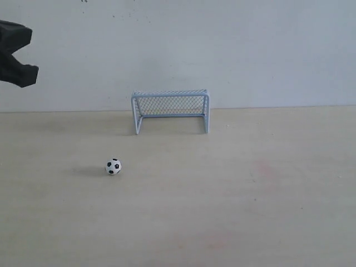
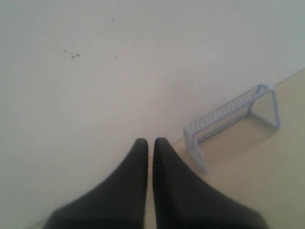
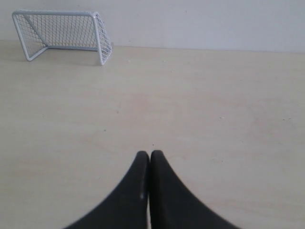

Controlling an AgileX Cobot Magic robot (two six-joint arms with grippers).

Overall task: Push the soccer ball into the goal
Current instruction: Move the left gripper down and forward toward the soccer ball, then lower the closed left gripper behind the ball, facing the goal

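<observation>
The soccer ball [image 1: 113,166], tiny, white with black patches, rests on the pale wooden table left of centre. It lies in front of and to the left of the goal [image 1: 170,93]. This light blue-grey netted goal stands at the back by the wall, its mouth facing forward. My left gripper [image 1: 25,54] hangs high at the far left, well above and away from the ball. In its wrist view the left gripper [image 2: 150,141] is shut and empty, with the goal [image 2: 228,112] beyond it. My right gripper [image 3: 150,153] is shut and empty over bare table, far from the goal [image 3: 57,13]. The ball shows in neither wrist view.
The light wooden table [image 1: 250,194] runs back to a plain white wall [image 1: 250,50]. The right arm is outside the exterior view.
</observation>
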